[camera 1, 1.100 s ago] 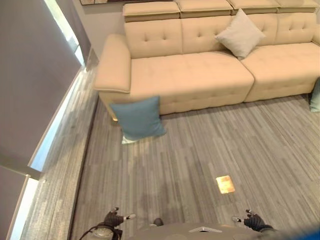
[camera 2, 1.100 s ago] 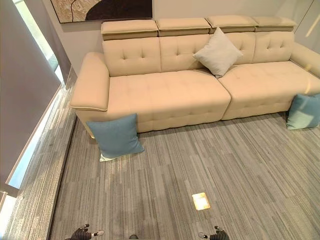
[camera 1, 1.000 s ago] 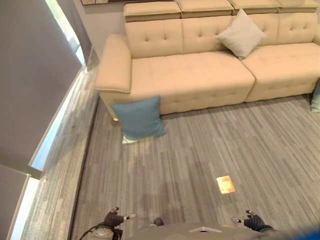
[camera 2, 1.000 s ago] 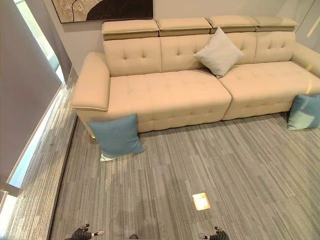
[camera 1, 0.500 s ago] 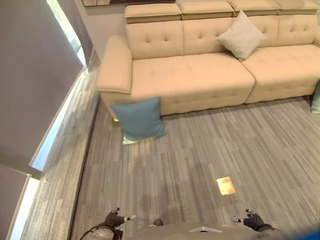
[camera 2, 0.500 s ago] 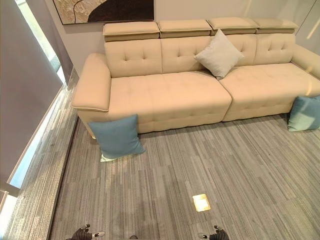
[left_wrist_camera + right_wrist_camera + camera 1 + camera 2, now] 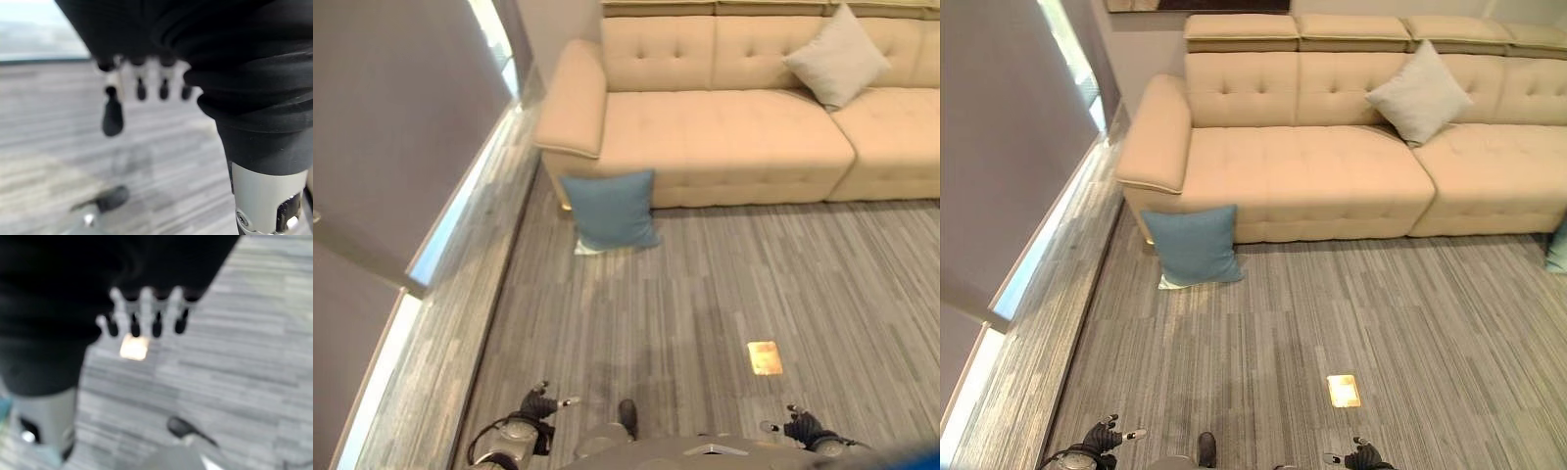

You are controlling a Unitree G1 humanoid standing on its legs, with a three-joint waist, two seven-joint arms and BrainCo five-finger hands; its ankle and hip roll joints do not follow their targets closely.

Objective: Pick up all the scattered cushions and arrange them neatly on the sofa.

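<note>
Your left hand (image 7: 536, 405) and right hand (image 7: 800, 427) hang low, fingers relaxed, holding nothing. The blue cushion (image 7: 610, 211) leans against the sofa (image 7: 724, 137) well ahead of your left hand.

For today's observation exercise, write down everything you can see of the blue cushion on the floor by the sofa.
The blue cushion is square, of plain, soft-looking teal-blue fabric, with a paler edge showing along its bottom. It stands nearly upright on the grey striped floor, leaning back against the front of the beige sofa, just below the armrest at the sofa's left end. Neither hand touches it.
</note>
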